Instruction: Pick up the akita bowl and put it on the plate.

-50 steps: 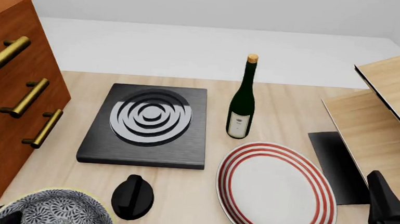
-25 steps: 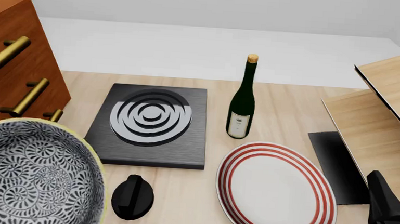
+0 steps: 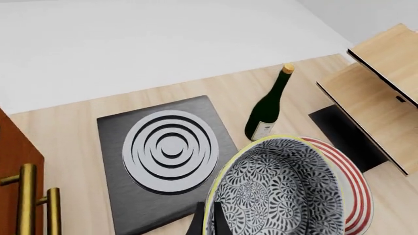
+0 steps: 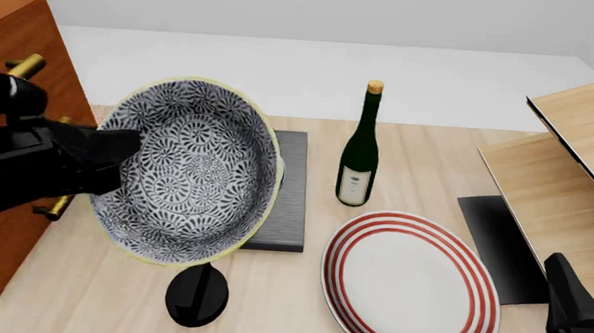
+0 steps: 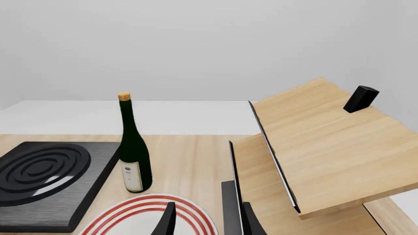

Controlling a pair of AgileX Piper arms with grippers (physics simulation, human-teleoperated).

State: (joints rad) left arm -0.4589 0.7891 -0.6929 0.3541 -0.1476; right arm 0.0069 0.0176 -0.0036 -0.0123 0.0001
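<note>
the right gripper (image 5: 207, 221) sits low by the near edge of the table, its fingers apart and holding nothing. just past it lies the plate (image 4: 410, 284). the left gripper (image 4: 109, 153) is pinched on the rim of the akita bowl (image 4: 191, 172), i think, tipped up in the air over the stove (image 3: 166, 159). the bottle (image 4: 360, 148) stands further back.

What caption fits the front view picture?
Left pincer lifts the akita bowl beside the bottle, plate waiting.
</note>
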